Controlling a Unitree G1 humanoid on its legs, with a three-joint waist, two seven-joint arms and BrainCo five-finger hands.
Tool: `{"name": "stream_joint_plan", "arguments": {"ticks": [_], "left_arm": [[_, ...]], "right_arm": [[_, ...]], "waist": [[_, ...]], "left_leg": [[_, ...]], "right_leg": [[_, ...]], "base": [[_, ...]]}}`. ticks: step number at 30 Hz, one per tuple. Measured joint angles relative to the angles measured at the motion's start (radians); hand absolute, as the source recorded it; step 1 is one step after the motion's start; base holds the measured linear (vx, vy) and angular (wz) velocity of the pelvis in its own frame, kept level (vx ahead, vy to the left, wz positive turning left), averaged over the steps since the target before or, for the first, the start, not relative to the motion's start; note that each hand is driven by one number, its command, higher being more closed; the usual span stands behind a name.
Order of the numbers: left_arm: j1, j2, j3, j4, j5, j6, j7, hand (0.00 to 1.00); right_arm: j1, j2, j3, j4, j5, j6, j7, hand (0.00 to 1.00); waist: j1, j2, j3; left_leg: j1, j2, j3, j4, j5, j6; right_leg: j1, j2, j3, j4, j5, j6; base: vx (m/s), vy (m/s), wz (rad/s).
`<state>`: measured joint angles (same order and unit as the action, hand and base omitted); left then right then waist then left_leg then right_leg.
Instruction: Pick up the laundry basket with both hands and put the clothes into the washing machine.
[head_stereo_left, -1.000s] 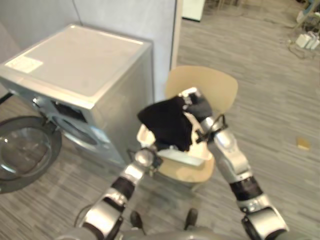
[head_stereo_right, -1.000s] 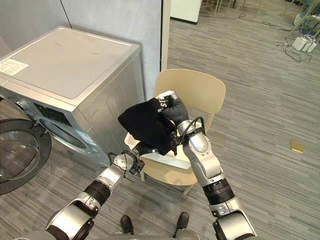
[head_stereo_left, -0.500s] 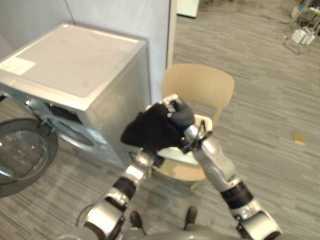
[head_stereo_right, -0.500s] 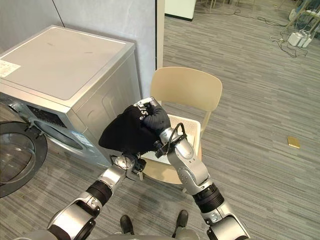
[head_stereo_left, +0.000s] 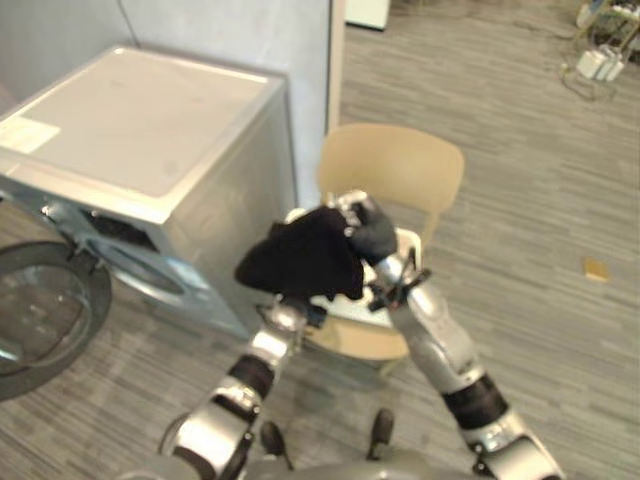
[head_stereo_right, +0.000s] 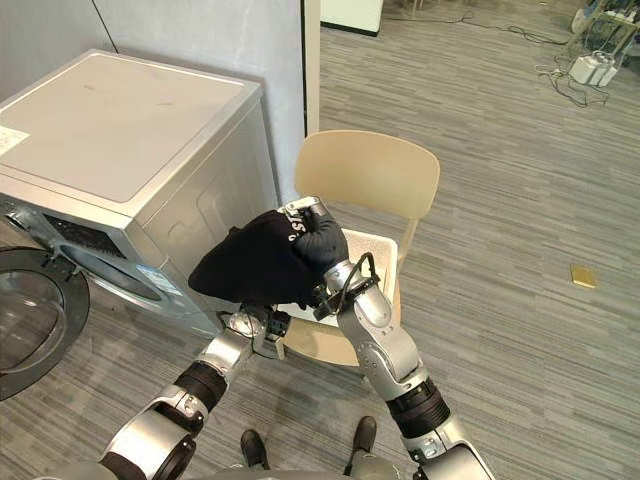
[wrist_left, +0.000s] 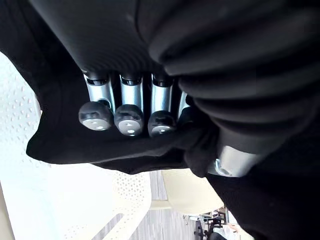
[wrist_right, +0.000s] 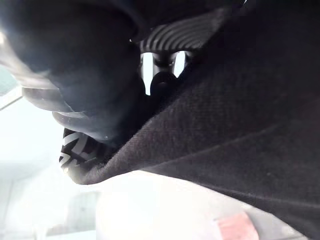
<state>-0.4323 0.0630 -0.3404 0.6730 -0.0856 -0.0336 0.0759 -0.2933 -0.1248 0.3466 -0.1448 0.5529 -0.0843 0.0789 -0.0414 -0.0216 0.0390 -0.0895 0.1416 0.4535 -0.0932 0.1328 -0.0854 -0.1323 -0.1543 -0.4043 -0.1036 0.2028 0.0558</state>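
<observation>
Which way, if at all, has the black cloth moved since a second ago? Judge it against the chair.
Yes. The black cloth has shifted from over the chair seat to the robot's left, towards the washing machine.

Close-up of black cloth (wrist_right: 240, 115), robot hand (wrist_right: 148, 75) part buried in its folds, pale surface (wrist_right: 150, 210) beyond

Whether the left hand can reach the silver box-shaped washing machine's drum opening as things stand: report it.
Probably yes. The left hand, curled into the black garment, sits near the silver washing machine; its round door hangs open, and nothing stands before the drum opening.
</observation>
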Motion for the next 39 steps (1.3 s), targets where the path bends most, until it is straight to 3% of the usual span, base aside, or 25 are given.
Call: {"name": "stream_joint_plan", "arguments": {"ticks": [4, 5, 10, 15, 19, 23, 26, 28, 33, 39], "left_arm": [[0.051, -0.012, 0.067, -0.049, 0.001, -0.003, 0.019, 1.0], [0.059, -0.014, 0.086, -0.062, 0.001, -0.007, 0.022, 0.0], [0.082, -0.026, 0.142, -0.119, 0.025, -0.012, 0.054, 0.0], [0.268, -0.034, 0.122, -0.37, 0.217, -0.025, 0.05, 0.0], [0.382, -0.018, 0.092, -0.411, 0.325, -0.052, -0.013, 0.0], [0.399, -0.002, 0.07, -0.445, 0.326, -0.088, -0.067, 0.0], [0.379, -0.003, 0.053, -0.479, 0.335, -0.13, -0.064, 0.0], [0.335, -0.006, 0.03, -0.473, 0.344, -0.13, -0.042, 0.0], [0.084, -0.039, 0.043, -0.253, 0.402, -0.121, 0.054, 0.0], [-0.279, -0.028, 0.191, 0.139, 0.263, -0.039, 0.177, 0.0]], "right_arm": [[0.028, 0.014, -0.049, -0.006, -0.015, -0.011, -0.019, 1.0], [0.034, 0.017, -0.059, -0.012, -0.015, -0.016, -0.02, 1.0], [0.056, 0.032, -0.078, -0.05, -0.054, -0.024, -0.042, 1.0], [0.051, 0.043, -0.087, -0.061, -0.135, -0.027, -0.057, 1.0], [0.023, 0.042, -0.09, -0.061, -0.162, -0.027, -0.058, 1.0], [0.014, 0.041, -0.094, -0.061, -0.162, -0.028, -0.057, 1.0], [0.014, 0.041, -0.091, -0.061, -0.16, -0.034, -0.057, 1.0], [0.014, 0.041, -0.083, -0.061, -0.159, -0.052, -0.057, 1.0], [0.016, 0.041, -0.032, -0.097, -0.13, -0.068, -0.059, 1.0], [0.007, 0.035, 0.045, -0.117, -0.068, -0.066, -0.102, 1.0]], "waist": [[-0.002, 0.021, -0.012], [-0.002, 0.026, -0.015], [-0.003, 0.05, -0.022], [0.001, 0.082, -0.028], [0.007, 0.111, -0.024], [0.007, 0.12, -0.024], [0.004, 0.12, -0.024], [0.002, 0.12, -0.024], [-0.006, 0.112, -0.006], [-0.04, 0.054, 0.061]], "left_leg": [[-0.001, -0.002, 0.006, 0.0, -0.001, -0.002], [-0.001, -0.002, 0.01, 0.0, -0.001, -0.002], [-0.003, -0.002, 0.014, 0.0, -0.002, -0.001], [-0.023, -0.003, 0.012, 0.0, -0.003, -0.001], [-0.026, -0.005, 0.008, 0.0, -0.003, 0.0], [-0.033, -0.005, -0.001, 0.0, -0.003, 0.0], [-0.036, -0.005, -0.007, 0.0, -0.002, 0.0], [-0.038, -0.005, -0.008, 0.0, -0.002, 0.0], [-0.055, -0.005, 0.002, 0.0, -0.002, -0.001], [-0.078, -0.001, 0.072, 0.0, 0.002, 0.005]], "right_leg": [[-0.005, 0.003, 0.005, 0.0, 0.0, 0.001], [-0.008, 0.004, 0.008, 0.0, 0.0, 0.001], [-0.014, 0.004, 0.014, 0.001, -0.006, 0.008], [-0.032, 0.002, 0.011, 0.001, -0.009, 0.007], [-0.032, 0.001, 0.006, 0.001, -0.008, 0.009], [-0.032, 0.001, -0.004, 0.001, -0.01, 0.009], [-0.032, 0.0, -0.008, 0.001, -0.01, 0.01], [-0.032, 0.0, -0.01, 0.001, -0.01, 0.01], [-0.056, 0.001, 0.0, 0.003, -0.006, 0.009], [-0.128, 0.008, 0.074, 0.004, 0.033, -0.011]], "base": [[0.05, -0.015, -0.04], [0.06, -0.019, -0.12], [0.04, -0.017, -0.03], [0.06, -0.014, 0.01], [0.06, -0.005, 0.04], [0.05, -0.009, 0.07], [0.05, -0.005, 0.04], [0.05, -0.006, 0.02], [0.04, -0.005, -0.07], [0.04, -0.007, -0.35]]}}
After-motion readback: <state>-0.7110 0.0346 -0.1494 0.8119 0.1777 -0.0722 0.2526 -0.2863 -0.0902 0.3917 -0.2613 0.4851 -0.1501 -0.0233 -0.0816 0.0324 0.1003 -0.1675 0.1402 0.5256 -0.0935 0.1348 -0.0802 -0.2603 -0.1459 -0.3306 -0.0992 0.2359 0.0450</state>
